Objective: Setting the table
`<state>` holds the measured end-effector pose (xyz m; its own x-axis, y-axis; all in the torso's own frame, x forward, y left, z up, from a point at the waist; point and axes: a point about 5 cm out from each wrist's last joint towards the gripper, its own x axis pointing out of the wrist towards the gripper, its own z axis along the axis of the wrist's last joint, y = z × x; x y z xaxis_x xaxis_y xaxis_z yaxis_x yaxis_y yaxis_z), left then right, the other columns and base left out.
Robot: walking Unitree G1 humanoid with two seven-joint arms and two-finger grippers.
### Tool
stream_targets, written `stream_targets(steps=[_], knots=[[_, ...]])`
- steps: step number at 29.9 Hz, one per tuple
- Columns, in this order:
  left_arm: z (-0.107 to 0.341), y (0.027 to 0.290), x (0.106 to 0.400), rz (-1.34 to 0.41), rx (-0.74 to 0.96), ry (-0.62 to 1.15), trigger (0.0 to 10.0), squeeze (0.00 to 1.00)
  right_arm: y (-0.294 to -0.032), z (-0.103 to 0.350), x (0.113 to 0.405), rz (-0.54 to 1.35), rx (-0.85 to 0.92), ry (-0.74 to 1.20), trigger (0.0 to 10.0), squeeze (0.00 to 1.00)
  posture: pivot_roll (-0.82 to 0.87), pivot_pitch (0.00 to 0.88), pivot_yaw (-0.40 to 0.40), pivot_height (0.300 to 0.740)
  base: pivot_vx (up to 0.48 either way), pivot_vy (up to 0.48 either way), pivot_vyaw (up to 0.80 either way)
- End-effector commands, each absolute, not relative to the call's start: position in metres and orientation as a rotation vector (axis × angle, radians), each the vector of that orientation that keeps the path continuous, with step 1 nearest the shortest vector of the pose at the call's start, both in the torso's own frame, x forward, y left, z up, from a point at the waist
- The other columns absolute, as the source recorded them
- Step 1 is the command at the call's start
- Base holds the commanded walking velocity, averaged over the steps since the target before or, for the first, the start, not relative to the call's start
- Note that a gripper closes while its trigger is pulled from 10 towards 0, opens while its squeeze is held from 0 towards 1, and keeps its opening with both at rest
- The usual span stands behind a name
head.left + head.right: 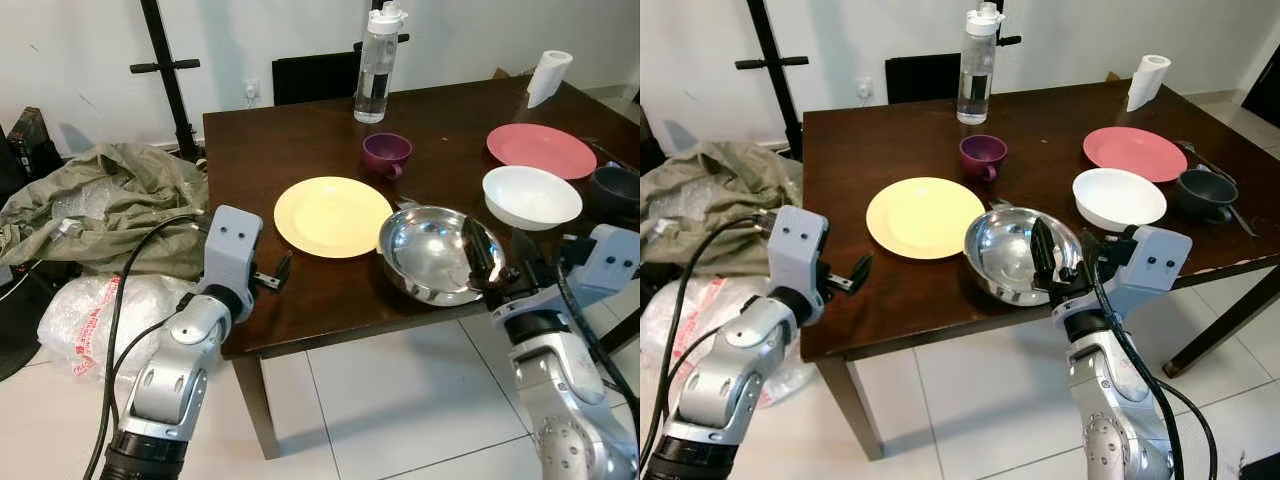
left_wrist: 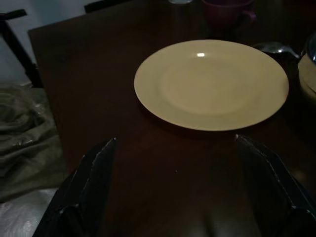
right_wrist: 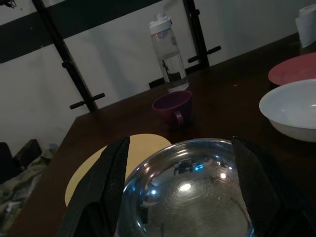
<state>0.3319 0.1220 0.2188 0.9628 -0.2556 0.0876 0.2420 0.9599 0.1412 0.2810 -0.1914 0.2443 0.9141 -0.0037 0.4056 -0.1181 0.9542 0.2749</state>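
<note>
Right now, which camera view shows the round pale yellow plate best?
The left wrist view: the round pale yellow plate lies whole and large before the open left gripper. Both eye views show it whole but smaller. The right wrist view shows part of it behind the steel bowl.

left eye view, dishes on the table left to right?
yellow plate → purple cup → steel bowl → white bowl → dark bowl. Red plate left out: it overlaps the white bowl's span.
</note>
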Motion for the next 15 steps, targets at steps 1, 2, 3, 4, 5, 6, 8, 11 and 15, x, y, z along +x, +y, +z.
stream_targets(steps=[1,2,3,4,5,6,8,11,15], knots=[[0.2175,0.1204,0.3318,-0.257,0.130,-0.104,10.0,0.00,-0.1927,0.2389,0.2805,0.051,0.295,-0.392,10.0,0.00,-0.01,0.173,0.098,0.740,0.341,-0.326,0.00],[0.2176,0.1202,0.3319,-0.257,0.129,-0.104,10.0,0.00,-0.1927,0.2389,0.2805,0.051,0.294,-0.392,10.0,0.00,-0.01,0.173,0.098,0.740,0.341,-0.311,0.00],[0.2177,0.1201,0.3319,-0.258,0.129,-0.104,10.0,0.00,-0.1927,0.2389,0.2806,0.051,0.294,-0.392,10.0,0.00,-0.01,0.173,0.098,0.740,0.337,-0.307,0.00],[0.2177,0.1201,0.3319,-0.258,0.129,-0.104,10.0,0.00,-0.1927,0.2389,0.2806,0.051,0.294,-0.392,10.0,0.00,-0.01,0.173,0.098,0.740,0.337,-0.307,0.00],[0.2178,0.1200,0.3322,-0.257,0.126,-0.103,10.0,0.00,-0.1927,0.2389,0.2806,0.051,0.294,-0.392,10.0,0.00,-0.01,0.172,0.098,0.740,0.337,-0.281,0.00],[0.2178,0.1200,0.3322,-0.257,0.126,-0.103,10.0,0.00,-0.1927,0.2389,0.2806,0.051,0.294,-0.392,10.0,0.00,-0.01,0.172,0.098,0.740,0.337,-0.281,0.00],[0.2174,0.1202,0.3329,-0.254,0.120,-0.094,10.0,0.00,-0.1930,0.2389,0.2809,0.051,0.293,-0.392,10.0,0.00,-0.01,0.171,0.098,0.740,0.133,0.000,0.00],[0.2173,0.1201,0.3330,-0.254,0.120,-0.092,10.0,0.00,-0.1931,0.2388,0.2809,0.051,0.293,-0.391,10.0,0.00,-0.01,0.170,0.098,0.740,0.000,0.000,0.00],[0.2168,0.1199,0.3331,-0.254,0.115,-0.088,10.0,0.00,-0.1933,0.2387,0.2809,0.052,0.293,-0.392,10.0,0.00,-0.01,0.170,0.098,0.740,0.000,0.000,0.00]])
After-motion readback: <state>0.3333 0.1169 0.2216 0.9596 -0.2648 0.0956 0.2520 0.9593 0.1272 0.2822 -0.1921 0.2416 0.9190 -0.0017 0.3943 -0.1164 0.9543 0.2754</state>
